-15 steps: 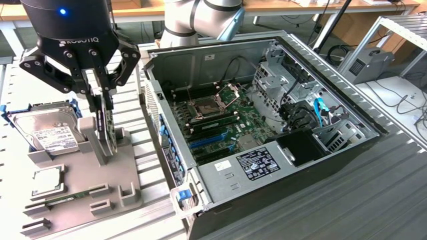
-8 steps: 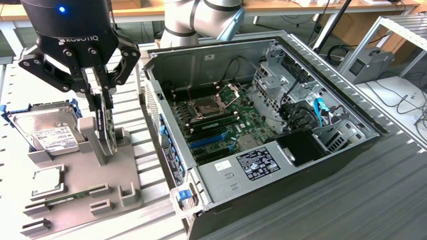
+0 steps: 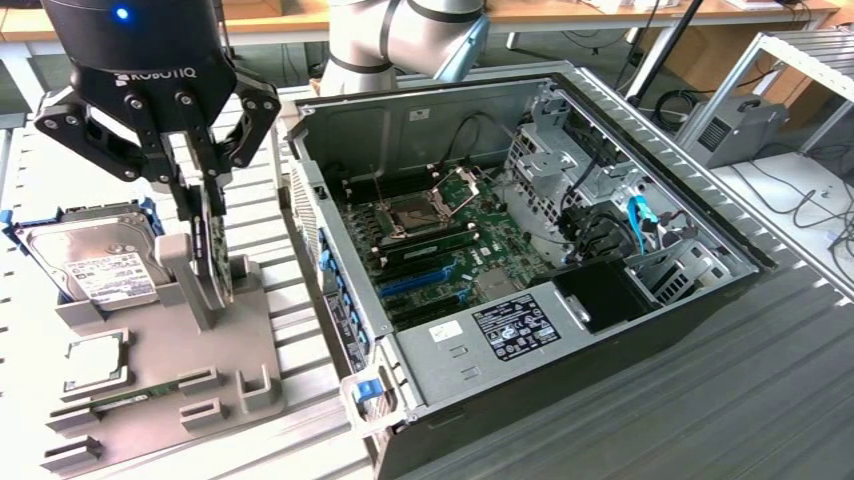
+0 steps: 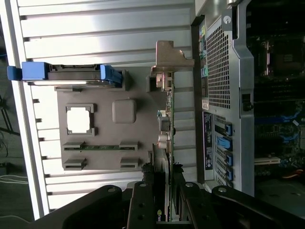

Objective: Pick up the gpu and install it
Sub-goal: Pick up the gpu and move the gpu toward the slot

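Risks from here:
- gripper (image 3: 200, 200) (image 4: 163, 188) has its fingers pinching the gpu (image 3: 211, 250) (image 4: 167, 121) across the thin faces, at the top edge. The narrow bite means the card could pivot or slip if pulled at an angle.
- In the wrist view the grip looks to sit toward the end away from the silver end bracket (image 4: 167, 57). Off-centre, so the bracket end may sag.
- The bracket hangs clear above the grey fixture tray (image 3: 160, 375) (image 4: 105, 133).
- The open PC case (image 3: 441, 385) wall is just beside the card, so there is little room to swing.

Card: upright on its long edge, held in the air above the tray edge nearest the case. Thin green board, dark cooler on one face. The hard drive (image 3: 94, 265) stands along the tray's far edge, clear of the card.
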